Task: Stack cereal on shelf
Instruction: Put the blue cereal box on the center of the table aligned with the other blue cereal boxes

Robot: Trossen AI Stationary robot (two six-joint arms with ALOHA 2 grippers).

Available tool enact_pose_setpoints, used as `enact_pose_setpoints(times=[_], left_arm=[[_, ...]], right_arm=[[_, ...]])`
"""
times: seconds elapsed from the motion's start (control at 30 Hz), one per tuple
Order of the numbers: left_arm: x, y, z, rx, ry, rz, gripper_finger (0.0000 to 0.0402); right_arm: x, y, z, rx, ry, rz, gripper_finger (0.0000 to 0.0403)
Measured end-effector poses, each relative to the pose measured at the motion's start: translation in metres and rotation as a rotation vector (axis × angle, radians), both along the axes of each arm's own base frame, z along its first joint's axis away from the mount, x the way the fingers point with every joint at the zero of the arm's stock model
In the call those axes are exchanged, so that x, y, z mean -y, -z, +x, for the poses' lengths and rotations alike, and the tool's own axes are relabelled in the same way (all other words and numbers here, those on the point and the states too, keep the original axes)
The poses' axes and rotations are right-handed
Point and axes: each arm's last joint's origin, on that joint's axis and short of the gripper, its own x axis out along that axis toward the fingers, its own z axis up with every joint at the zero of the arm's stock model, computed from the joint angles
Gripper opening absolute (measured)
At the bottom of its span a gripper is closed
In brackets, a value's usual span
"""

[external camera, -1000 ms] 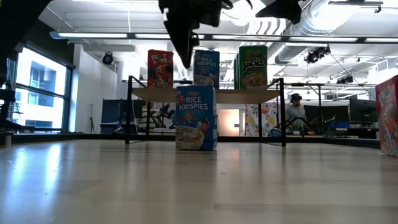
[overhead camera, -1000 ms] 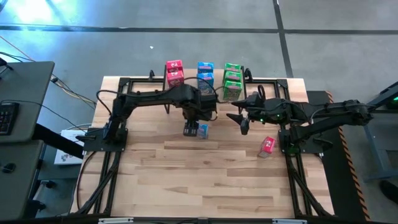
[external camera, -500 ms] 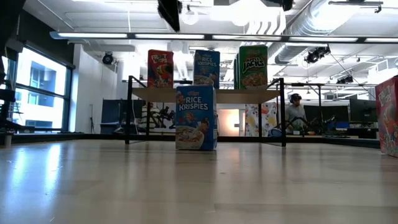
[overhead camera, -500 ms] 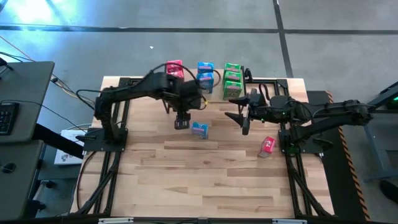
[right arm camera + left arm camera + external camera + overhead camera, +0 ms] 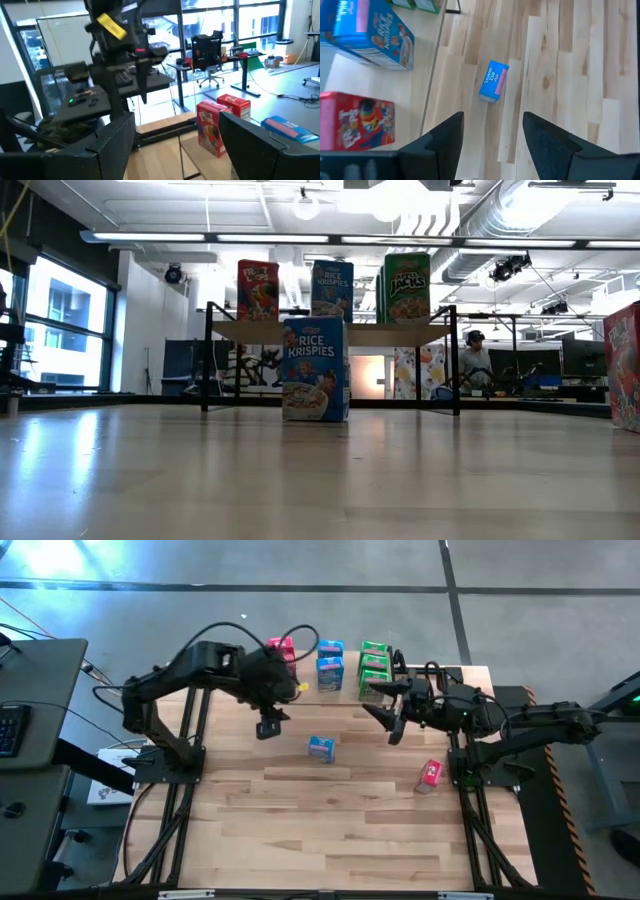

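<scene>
One blue cereal box (image 5: 321,747) (image 5: 314,370) (image 5: 494,81) stands upright on its bottom edge on the table, in front of the shelf (image 5: 370,333) (image 5: 365,85). On the shelf stand red (image 5: 283,648), blue (image 5: 330,660) and green (image 5: 374,668) boxes. Another red box (image 5: 431,773) stands on the table at the right. My left gripper (image 5: 268,726) (image 5: 492,145) hangs open high above the table, left of the blue box, holding nothing. My right gripper (image 5: 385,708) (image 5: 177,145) is open, raised near the shelf's right end, pointing level toward the left.
Black frame rails (image 5: 190,790) run along the table's left and right sides. Bare wood (image 5: 330,830) lies between the blue box and the near edge. A desk (image 5: 40,700) stands beyond the left edge. A person (image 5: 476,360) shows far off in the room.
My left gripper has risen from just beside the blue box and drawn back toward the table's left and far side, tipping less steeply down; it has left the low view. The blue box has stayed upright in place. My right gripper has tipped up toward level.
</scene>
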Motion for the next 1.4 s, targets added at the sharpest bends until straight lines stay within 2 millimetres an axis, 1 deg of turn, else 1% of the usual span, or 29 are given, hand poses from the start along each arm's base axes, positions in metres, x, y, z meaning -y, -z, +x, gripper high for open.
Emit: enact_pose_setpoints(times=[0.17,0.27,0.37,0.57,0.73,0.97,1.17,1.4], left_arm=[[0.002,-0.013,-0.018,0.048,-0.001,0.007,0.0196],[0.003,-0.018,-0.028,0.058,-0.001,0.008,0.0196],[0.004,-0.022,-0.036,0.068,-0.003,0.008,0.0196],[0.006,-0.027,-0.048,0.085,-0.022,-0.003,0.0196],[0.007,-0.029,-0.057,0.088,-0.038,-0.006,0.0196],[0.009,-0.015,-0.072,0.062,-0.069,-0.02,0.0196],[0.01,0.0,-0.085,0.107,-0.096,-0.036,0.0196],[0.013,0.017,-0.106,0.176,-0.136,-0.062,0.0196]], right_arm=[[0.004,-0.017,0.008,-0.013,-0.014,-0.017,0.0279],[0.005,-0.028,0.02,-0.084,-0.014,-0.044,0.0279],[0.007,-0.035,0.033,-0.172,-0.009,-0.032,0.0279],[0.01,-0.039,0.059,-0.383,-0.008,0.027,0.0279],[0.01,-0.039,0.079,-0.515,-0.025,0.074,0.0279],[0.01,-0.028,0.104,-0.699,-0.019,0.103,0.0279],[0.008,-0.007,0.124,-0.797,-0.103,0.139,0.0279],[0.008,0.018,0.143,-0.885,-0.133,0.154,0.0279]])
